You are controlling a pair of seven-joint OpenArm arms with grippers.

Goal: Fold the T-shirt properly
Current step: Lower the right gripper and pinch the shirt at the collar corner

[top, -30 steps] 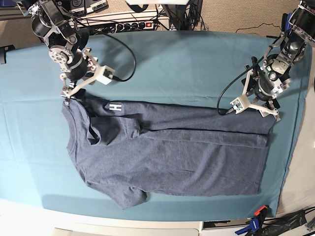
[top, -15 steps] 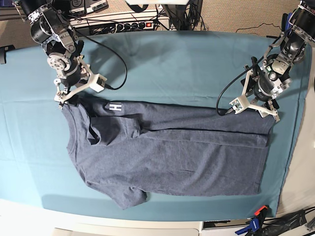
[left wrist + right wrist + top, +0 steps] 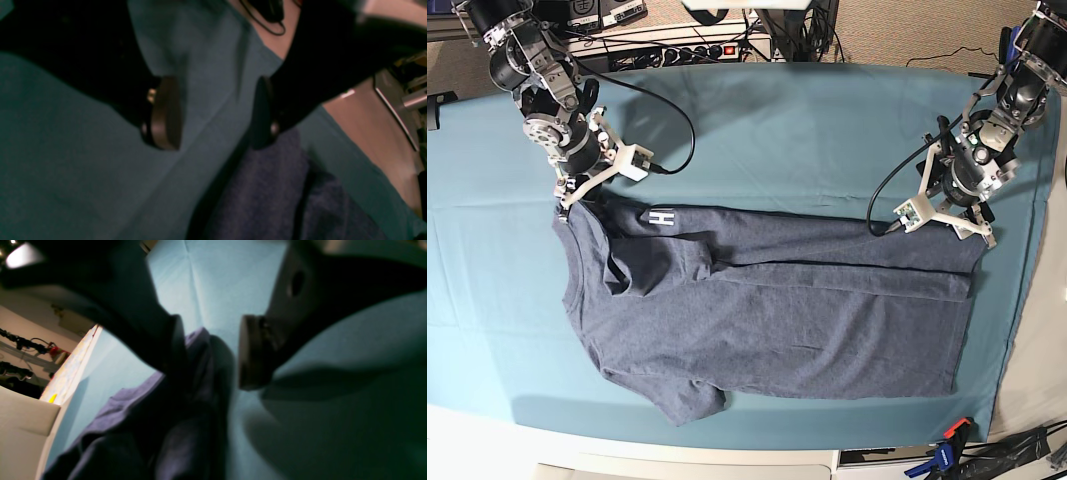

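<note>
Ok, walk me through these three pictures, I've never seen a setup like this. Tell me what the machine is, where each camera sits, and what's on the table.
It is a robot with two arms. The base view looks down from above; the other two cameras ride on the wrists, looking between each gripper's pads. A blue-grey T-shirt, partly folded, lies on a teal table cloth. The left gripper hovers open over one shirt corner, holding nothing. The right gripper is at the collar corner, with a fold of shirt between its pads, though they have not yet closed on it.
</note>
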